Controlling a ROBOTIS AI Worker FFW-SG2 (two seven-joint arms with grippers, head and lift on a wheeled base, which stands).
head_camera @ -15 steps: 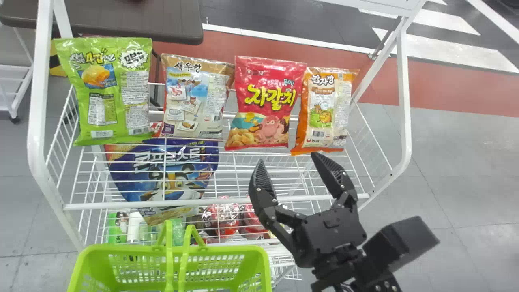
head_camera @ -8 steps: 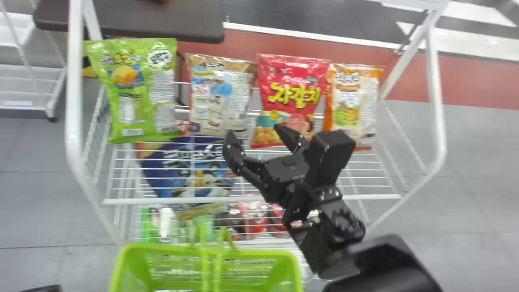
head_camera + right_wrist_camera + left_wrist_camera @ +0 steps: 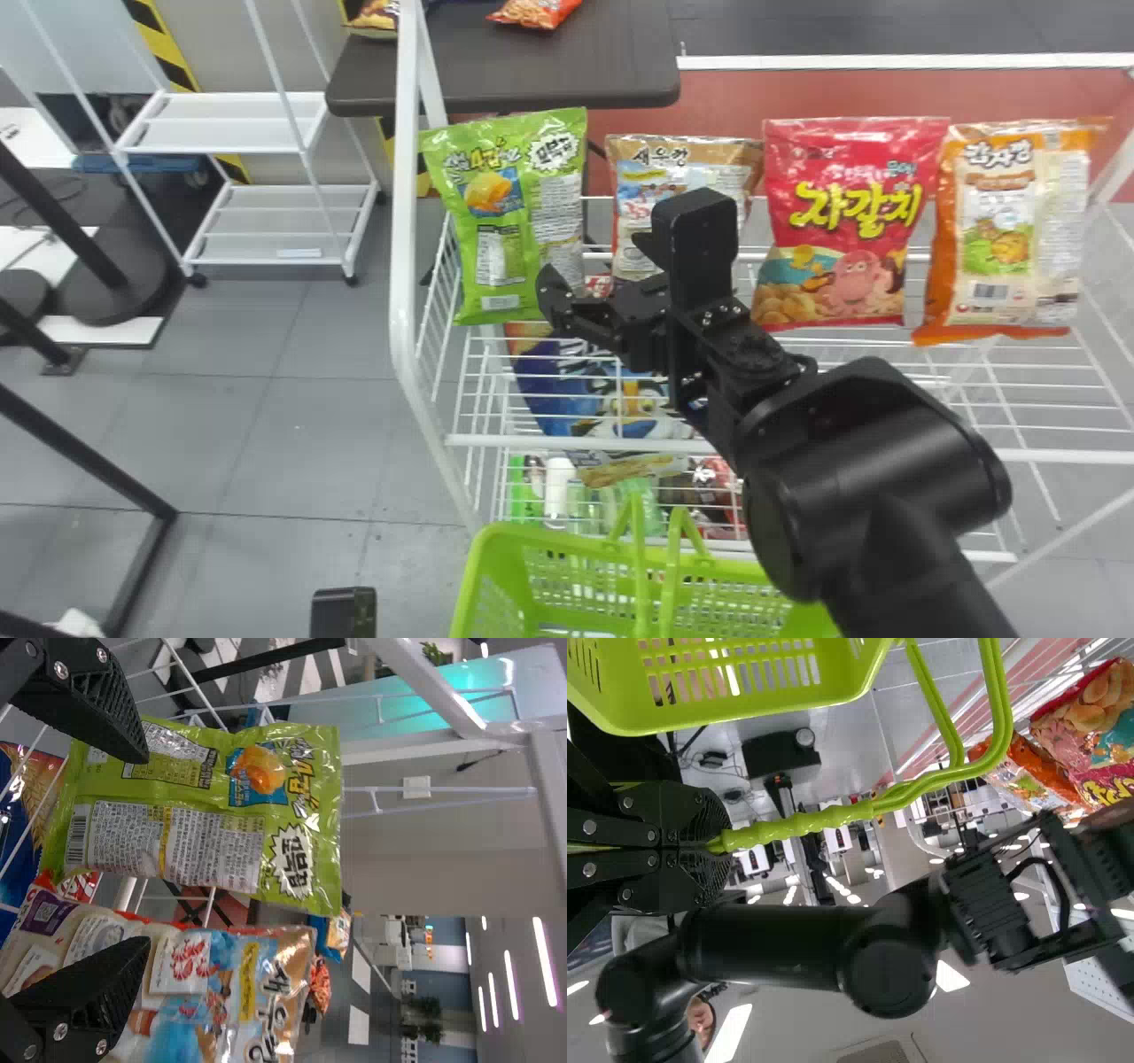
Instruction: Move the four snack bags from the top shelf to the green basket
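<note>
Where four bags (image 3: 849,221) stand, apparently one basket (image 3: 567,546)

Shop-style setup, likely in a lab or demo hall: white wire rack (image 3: 405,221) with snack bags (image 3: 855,208), green basket (image 3: 620,556) in front. Around it, grey floor tiles (image 3: 275,443), black-and-yellow striped tape (image 3: 168,53), white shelf unit (image 3: 266,252), dark table (image 3: 567,71), strip ceiling lights (image 3: 545,961).
</note>
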